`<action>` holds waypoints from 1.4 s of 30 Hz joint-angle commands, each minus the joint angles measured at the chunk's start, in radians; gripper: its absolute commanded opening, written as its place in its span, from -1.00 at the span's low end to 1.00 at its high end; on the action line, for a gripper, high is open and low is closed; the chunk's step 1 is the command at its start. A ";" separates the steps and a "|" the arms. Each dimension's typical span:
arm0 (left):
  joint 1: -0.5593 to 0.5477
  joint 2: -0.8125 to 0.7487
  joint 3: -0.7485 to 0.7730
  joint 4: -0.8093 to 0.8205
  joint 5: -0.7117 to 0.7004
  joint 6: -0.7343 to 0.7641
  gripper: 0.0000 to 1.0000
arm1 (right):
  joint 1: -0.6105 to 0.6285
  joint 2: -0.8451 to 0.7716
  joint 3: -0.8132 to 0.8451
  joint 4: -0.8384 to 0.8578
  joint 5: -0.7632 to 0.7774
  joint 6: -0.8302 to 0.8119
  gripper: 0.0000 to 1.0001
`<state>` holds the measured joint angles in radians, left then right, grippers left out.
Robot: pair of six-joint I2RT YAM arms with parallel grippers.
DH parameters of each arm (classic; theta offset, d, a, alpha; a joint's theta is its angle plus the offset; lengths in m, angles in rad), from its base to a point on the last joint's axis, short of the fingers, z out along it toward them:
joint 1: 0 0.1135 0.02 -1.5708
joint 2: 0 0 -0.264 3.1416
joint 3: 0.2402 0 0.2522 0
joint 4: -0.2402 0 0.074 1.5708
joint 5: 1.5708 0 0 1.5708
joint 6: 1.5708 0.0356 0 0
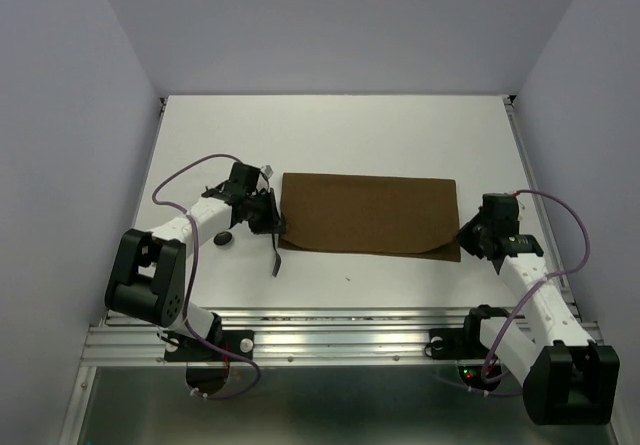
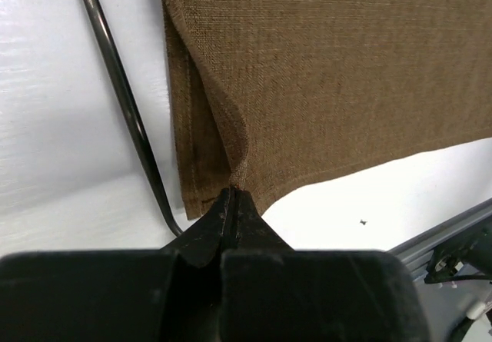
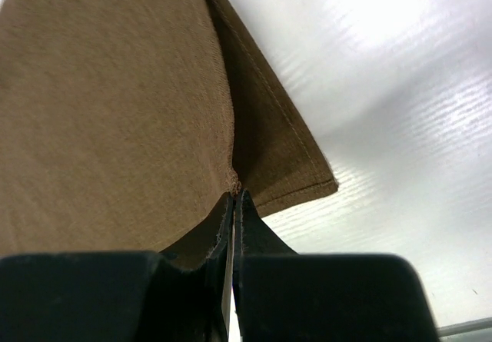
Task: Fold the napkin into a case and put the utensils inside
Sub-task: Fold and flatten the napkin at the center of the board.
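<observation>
- Clamping left end effector (image 2: 233, 204) tight on near-left corner of napkin (image 1: 370, 215).
- Clamping right end effector (image 3: 234, 196) tight on near-right corner.
- Lying folded on worktop (image 1: 400, 135), utensils (image 1: 274, 255) resting just left.

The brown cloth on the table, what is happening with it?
The robot is folding the napkin. It lies doubled as a wide rectangle. The left gripper and the right gripper each pinch its upper layer at a near corner. The two utensils lie on the table by its left end, not yet inside.
</observation>
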<state>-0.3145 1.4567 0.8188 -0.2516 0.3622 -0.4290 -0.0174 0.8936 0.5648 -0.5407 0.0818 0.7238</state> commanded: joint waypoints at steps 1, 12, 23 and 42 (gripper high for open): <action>-0.015 0.020 -0.003 0.075 -0.014 -0.024 -1.00 | 0.008 0.028 -0.025 0.022 0.004 0.043 -0.99; -0.017 0.040 0.011 0.061 -0.039 -0.020 -1.00 | 0.008 0.033 -0.031 0.024 0.018 0.037 -0.99; -0.017 -0.005 0.026 0.003 -0.077 -0.017 -1.00 | 0.008 -0.027 -0.005 -0.030 0.024 0.057 -0.99; -0.017 -0.016 0.019 -0.002 -0.101 -0.017 -1.00 | 0.008 -0.108 0.004 -0.123 -0.011 0.141 -0.99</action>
<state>-0.3260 1.4387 0.8455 -0.2661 0.2741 -0.4503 -0.0174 0.8116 0.5869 -0.6495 0.0788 0.8207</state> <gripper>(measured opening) 0.017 0.021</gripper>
